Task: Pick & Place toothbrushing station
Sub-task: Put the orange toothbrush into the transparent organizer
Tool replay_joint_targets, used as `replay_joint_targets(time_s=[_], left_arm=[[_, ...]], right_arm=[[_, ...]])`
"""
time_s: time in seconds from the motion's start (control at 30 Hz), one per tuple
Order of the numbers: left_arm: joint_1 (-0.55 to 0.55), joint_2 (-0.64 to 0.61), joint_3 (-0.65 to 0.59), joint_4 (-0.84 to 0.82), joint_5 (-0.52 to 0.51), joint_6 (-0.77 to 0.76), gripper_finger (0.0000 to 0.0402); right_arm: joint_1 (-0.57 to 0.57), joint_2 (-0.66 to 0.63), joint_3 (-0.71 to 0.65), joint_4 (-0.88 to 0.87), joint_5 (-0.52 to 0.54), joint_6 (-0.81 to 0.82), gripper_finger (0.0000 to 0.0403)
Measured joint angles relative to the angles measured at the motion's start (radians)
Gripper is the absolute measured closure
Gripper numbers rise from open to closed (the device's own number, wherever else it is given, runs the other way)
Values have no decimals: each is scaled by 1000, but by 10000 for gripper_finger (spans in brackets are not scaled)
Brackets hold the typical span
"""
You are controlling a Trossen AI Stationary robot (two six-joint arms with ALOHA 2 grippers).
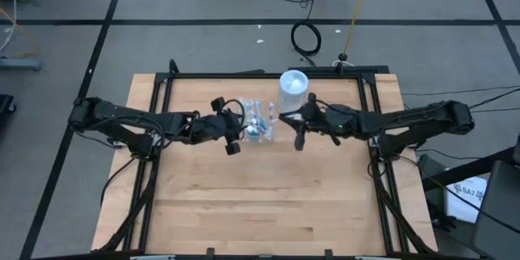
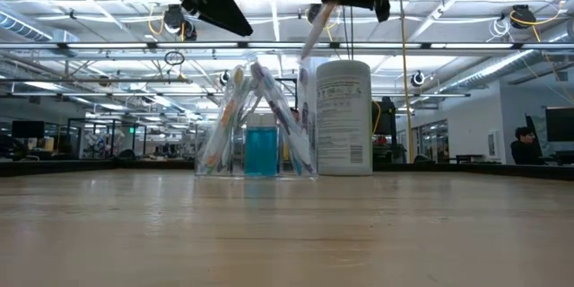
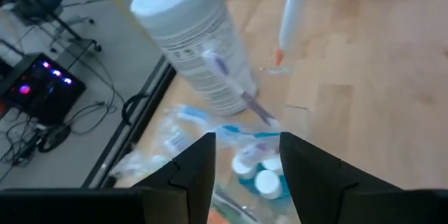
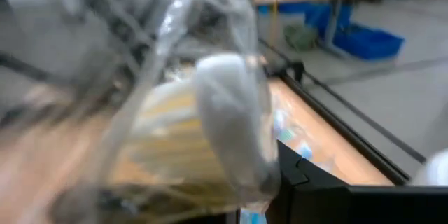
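Gripping a wrapped toothbrush (image 2: 316,20) in closed fingers, the right gripper (image 1: 297,127) holds it raised over the far middle of the desk (image 1: 268,211), beside the clear plastic cup (image 2: 256,148). The cup stands near the desk's far edge, holding several toothbrushes (image 2: 224,117) and blue bottles (image 3: 257,175). The left gripper (image 3: 246,155) hovers directly above the cup, fingers parted and empty. Risk: lowering the held brush could strike the leaning handles or tip the light cup. The white canister (image 2: 344,117) stands just beside the cup on the right arm's side, crowding that approach, and the left gripper obstructs entry from above.
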Motion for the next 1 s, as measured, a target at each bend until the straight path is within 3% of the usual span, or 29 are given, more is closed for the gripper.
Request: replay_joint_targets(time_s=[0.23,0.47,1.0], left_arm=[[66,0,0,-5,1,-42,236],[89,0,0,-13,99,-34,236],[90,0,0,-40,115,-18,236]], right_arm=[[-67,141,156,-272,-3,14,386],[-131,249,156,-254,-135,75,386],[-162,325,126,-250,-186,152,379]])
